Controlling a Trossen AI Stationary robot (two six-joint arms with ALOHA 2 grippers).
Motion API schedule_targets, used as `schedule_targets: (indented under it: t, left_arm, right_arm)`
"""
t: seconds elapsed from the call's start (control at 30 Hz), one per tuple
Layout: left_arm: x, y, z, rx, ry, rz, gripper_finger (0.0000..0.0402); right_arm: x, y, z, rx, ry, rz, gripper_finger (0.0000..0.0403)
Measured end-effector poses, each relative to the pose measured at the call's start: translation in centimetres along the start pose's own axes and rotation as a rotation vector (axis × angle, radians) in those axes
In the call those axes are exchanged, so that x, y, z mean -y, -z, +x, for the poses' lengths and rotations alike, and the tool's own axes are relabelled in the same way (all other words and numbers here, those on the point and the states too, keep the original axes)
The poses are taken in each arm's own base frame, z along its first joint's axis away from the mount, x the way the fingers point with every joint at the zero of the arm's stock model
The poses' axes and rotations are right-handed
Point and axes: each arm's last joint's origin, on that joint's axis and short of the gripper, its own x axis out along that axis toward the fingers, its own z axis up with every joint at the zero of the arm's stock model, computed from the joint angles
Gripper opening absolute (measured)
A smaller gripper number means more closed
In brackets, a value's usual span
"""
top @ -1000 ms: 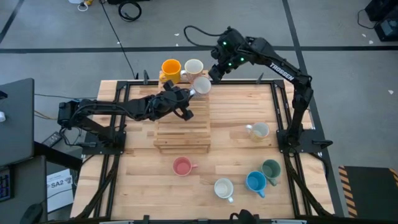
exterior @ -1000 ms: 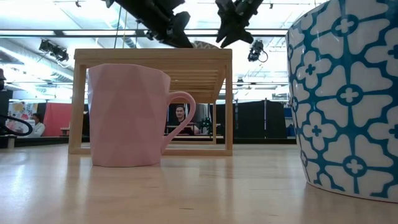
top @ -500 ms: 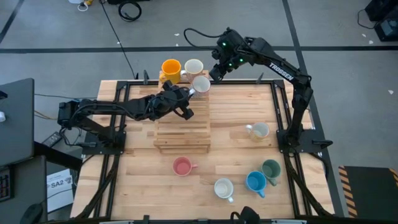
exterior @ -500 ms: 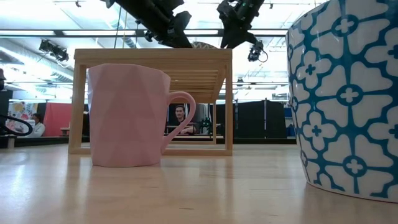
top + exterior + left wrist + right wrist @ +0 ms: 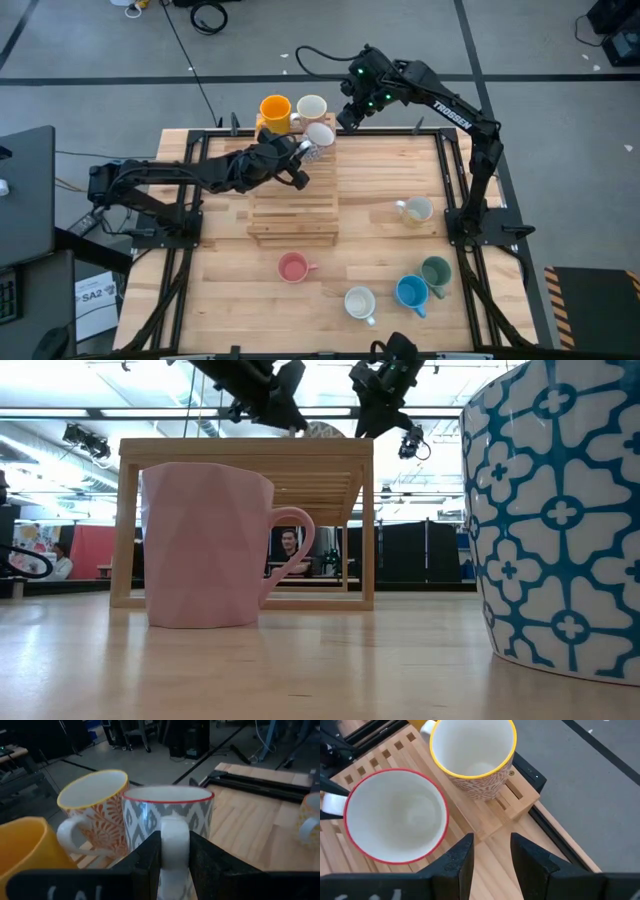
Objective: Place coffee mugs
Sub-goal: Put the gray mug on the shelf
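My left gripper (image 5: 303, 152) (image 5: 174, 842) is over the far end of the wooden rack (image 5: 293, 205), shut on a grey-and-white patterned mug with a red rim (image 5: 321, 134) (image 5: 167, 815). An orange mug (image 5: 275, 108) and a yellow-rimmed patterned mug (image 5: 311, 106) (image 5: 474, 755) stand on the rack's far end, just beyond it. My right gripper (image 5: 346, 119) (image 5: 491, 845) hangs open above and to the right of the red-rimmed mug (image 5: 395, 812), touching nothing. Pink (image 5: 293, 267), white (image 5: 359, 302), blue (image 5: 411, 292), dark green (image 5: 436, 271) and cream (image 5: 415, 210) mugs stand on the table. My left gripper pinches the red-rimmed mug's handle (image 5: 174, 832) between its two fingers (image 5: 150, 857), one on each side of the loop. The fingers come roughly level from the table's left. The mug is tilted, its rim leaning to the right, close over the rack's top; whether its base rests there I cannot tell.
In the low view the pink mug (image 5: 205, 545) and the blue patterned mug (image 5: 560, 510) stand in front of the rack (image 5: 245, 525), with both arms above it. Metal arm frames run along the table's left and right sides. A person shows far behind the rack.
My left gripper has moved the red-rimmed mug a little toward the far edge, closer to the yellow-rimmed mug, and has risen slightly. My right gripper held still above the rack.
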Motion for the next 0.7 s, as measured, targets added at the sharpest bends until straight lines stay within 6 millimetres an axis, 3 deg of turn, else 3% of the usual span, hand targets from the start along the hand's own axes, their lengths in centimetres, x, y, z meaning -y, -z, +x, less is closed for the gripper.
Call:
schedule_targets:
  t: [0.7]
  left_arm:
    - [-0.4,1.7,-0.2,-0.157,-0.016,0.068,0.0093]
  right_arm:
    - [-0.4,0.1,0.0,-0.011,-0.029,-0.008,0.0133]
